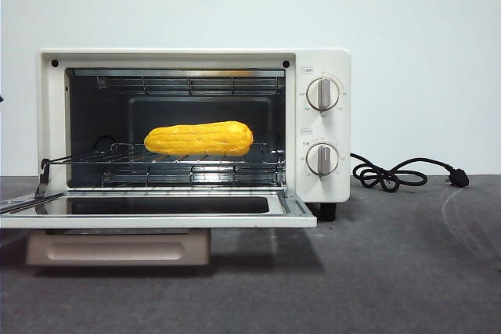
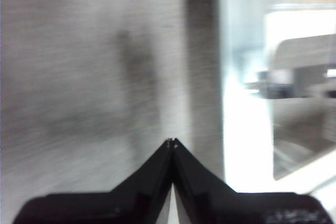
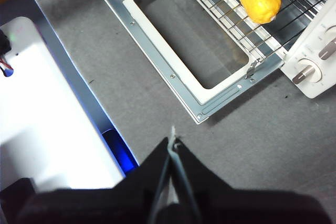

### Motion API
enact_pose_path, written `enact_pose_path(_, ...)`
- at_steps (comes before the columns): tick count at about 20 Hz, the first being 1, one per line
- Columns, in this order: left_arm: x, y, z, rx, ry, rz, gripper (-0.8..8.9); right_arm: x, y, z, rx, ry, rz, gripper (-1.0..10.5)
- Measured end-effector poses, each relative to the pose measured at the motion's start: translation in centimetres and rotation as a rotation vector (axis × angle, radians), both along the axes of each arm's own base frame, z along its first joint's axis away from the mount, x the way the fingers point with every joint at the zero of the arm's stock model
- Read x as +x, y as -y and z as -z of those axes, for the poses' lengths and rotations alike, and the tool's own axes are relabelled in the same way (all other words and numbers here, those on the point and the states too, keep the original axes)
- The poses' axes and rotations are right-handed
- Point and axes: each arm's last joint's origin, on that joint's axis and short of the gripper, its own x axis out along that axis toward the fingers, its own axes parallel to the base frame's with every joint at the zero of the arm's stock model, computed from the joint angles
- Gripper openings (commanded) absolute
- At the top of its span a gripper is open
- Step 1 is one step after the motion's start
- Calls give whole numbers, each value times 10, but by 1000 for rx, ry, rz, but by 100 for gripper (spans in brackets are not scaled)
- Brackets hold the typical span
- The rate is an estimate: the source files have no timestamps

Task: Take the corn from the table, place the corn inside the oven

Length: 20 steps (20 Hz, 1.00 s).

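On the table (image 1: pixel 407 271), corn (image 1: pixel 200 138) lies inside the oven (image 1: pixel 325 64), door open.

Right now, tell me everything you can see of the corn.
The corn is a glossy yellow-orange cob with rows of kernels, tapered at one end. It lies on its side on the wire rack inside the cream-white toaster oven, whose glass door hangs open and flat. Only the rack touches it; neither claw is near it.
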Motion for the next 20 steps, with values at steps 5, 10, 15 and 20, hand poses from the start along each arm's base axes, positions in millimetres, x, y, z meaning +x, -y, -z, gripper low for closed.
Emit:
enact_pose_path(5, 0, 7, 1, -59, -13, 26, -8, 2, -1, -2, 15, 24, -4, -9)
enact_pose_path(10, -4, 11, 2, -49, -57, 43, -8, 4, -1, -3, 28, 38, 2, -9)
enact_pose_path(15, -8, 14, 2, -49, -105, 52, -8, 4, -1, -3, 32, 43, 0, -9)
enact_pose_path(20, -12, 16, 1, -102, -131, 67, -8, 4, -1, -3, 32, 43, 0, -9)
